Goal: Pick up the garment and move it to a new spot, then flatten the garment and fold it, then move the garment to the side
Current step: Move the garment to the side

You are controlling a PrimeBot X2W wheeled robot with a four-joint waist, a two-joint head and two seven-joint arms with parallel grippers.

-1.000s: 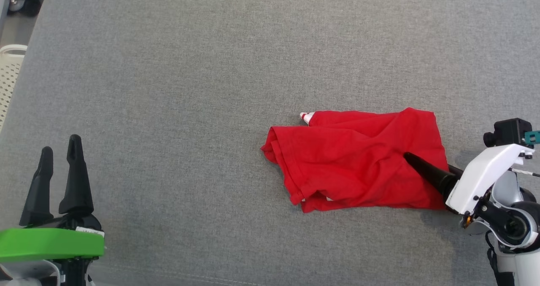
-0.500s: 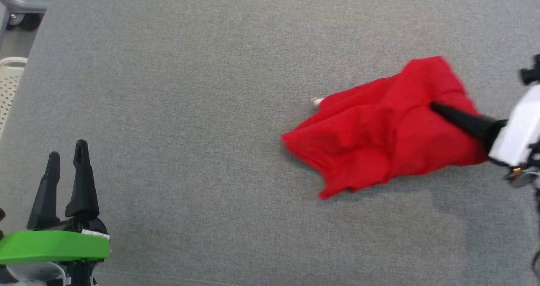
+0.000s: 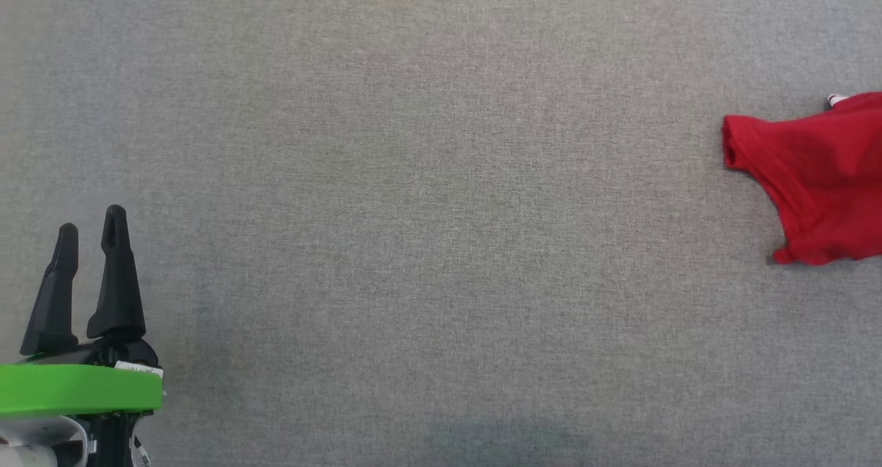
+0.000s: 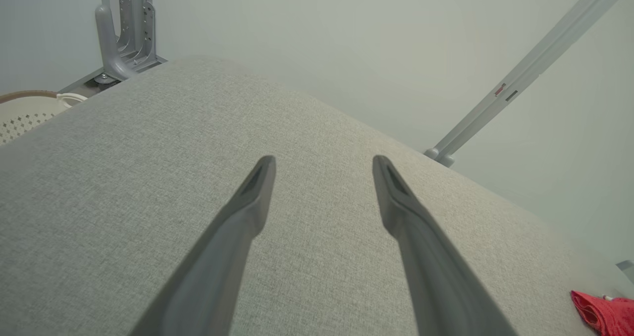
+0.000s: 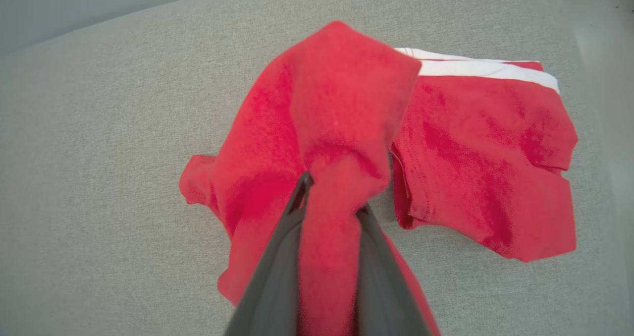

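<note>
The red garment with a white stripe lies at the far right edge of the head view, cut off by the frame. In the right wrist view the garment is bunched and lifted, a fold of it pinched between the fingers of my right gripper, which is shut on the cloth; its far part rests on the grey surface. A corner of the garment shows low right in the left wrist view. My left gripper stands open at the lower left, fingers apart over bare grey fabric, also the left gripper.
The grey fabric surface spreads wide. A white perforated basket sits past the surface's left edge. Grey metal frame bars and a slanted rail stand beyond the far edge.
The right gripper lifted the garment and carried it rightward. The head camera has also shifted, so the garment now sits at the right edge. The left gripper stays open and in place.
</note>
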